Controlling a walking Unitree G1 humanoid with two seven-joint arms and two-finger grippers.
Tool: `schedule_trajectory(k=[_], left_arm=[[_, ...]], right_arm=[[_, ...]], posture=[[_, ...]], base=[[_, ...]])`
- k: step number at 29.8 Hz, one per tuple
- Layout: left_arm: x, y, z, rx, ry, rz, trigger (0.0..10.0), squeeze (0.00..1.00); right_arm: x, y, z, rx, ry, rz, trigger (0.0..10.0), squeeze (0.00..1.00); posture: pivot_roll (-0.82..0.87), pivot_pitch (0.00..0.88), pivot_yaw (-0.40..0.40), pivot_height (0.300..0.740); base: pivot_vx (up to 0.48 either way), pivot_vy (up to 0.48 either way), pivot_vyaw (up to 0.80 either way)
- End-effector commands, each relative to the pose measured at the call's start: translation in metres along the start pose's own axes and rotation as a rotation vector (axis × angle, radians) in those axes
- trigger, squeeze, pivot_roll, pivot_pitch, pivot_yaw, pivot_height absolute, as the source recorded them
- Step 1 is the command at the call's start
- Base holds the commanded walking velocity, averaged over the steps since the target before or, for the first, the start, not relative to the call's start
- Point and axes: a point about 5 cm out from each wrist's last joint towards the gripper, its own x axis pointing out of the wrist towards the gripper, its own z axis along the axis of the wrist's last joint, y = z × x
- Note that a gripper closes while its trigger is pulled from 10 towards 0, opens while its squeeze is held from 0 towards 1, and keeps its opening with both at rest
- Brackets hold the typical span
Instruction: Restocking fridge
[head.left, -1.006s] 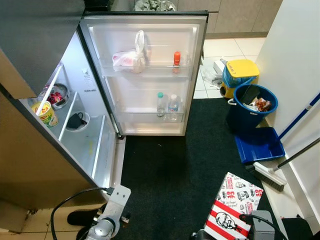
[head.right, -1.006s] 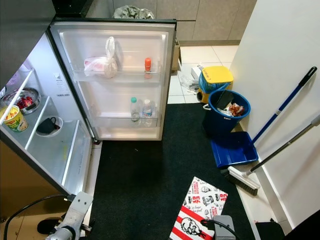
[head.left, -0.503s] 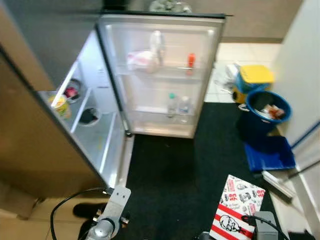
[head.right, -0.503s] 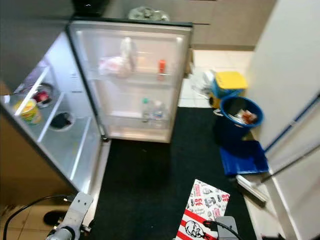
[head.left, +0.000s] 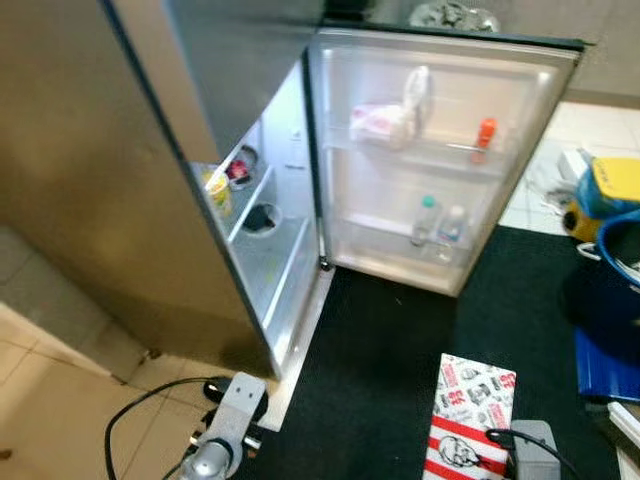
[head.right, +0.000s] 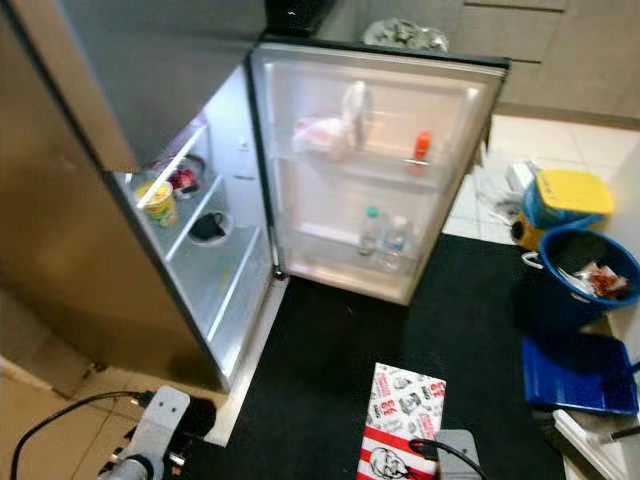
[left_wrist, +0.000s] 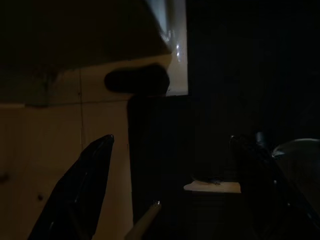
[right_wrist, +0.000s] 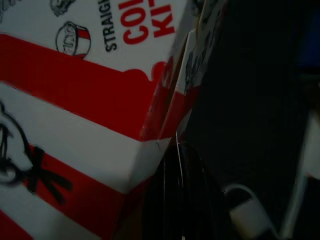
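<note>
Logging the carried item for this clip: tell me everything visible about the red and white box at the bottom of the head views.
The box is a flat, rectangular carton, cardboard by the look of it, white with black print and red lettering at its far end and broad red and white stripes nearer the robot. It is closed and held low over the black mat, in front of the open fridge. The right pincer sits against its right edge; a finger shows dark beside the striped panel.

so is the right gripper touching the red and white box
Touching. In the right wrist view a black finger lies against the edge of the red and white box, with no gap between them.
</note>
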Motion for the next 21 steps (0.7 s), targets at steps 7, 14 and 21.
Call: schedule_trajectory(k=[7,14,21], left_arm=[[-0.0018,-0.002,-0.0068,0.018,0.026,-0.009,10.0,0.0],[-0.002,-0.002,-0.0073,0.021,0.027,-0.009,10.0,0.0],[-0.0021,-0.002,-0.0076,0.023,0.028,-0.009,10.0,0.0]], right_arm=[[-0.0019,-0.0027,-0.0063,-0.002,0.024,-0.013,10.0,0.0],[-0.0023,-0.0022,-0.0078,-0.003,0.028,-0.012,10.0,0.0],[-0.0024,-0.002,-0.0082,-0.004,0.03,-0.011,10.0,0.0]], posture=[[-0.07,0.101,-0.011,0.74],[-0.07,0.1,-0.009,0.74],[-0.07,0.098,-0.009,0.74]], base=[[0.0,0.0,0.8],[0.0,0.0,0.8],[0.0,0.0,0.8]])
